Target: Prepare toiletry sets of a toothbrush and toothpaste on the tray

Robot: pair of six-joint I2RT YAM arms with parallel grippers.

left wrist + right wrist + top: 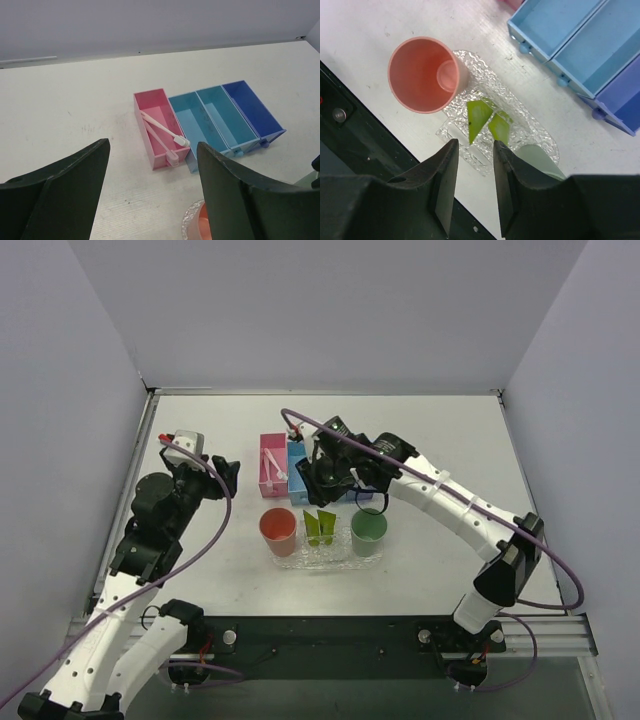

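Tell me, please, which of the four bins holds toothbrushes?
The pink bin at the left end: two toothbrushes lie inside; the three blue bins hold none.

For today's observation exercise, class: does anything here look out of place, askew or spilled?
Nothing spilled or damaged. Both toothpaste tubes sit skewed together on the tray between the pink cup and green cup; the two toothbrushes lie askew in the pink bin.

Bright, even overhead light; shadows soft, faint; tray glitters; left hand dark, slightly soft-focus.
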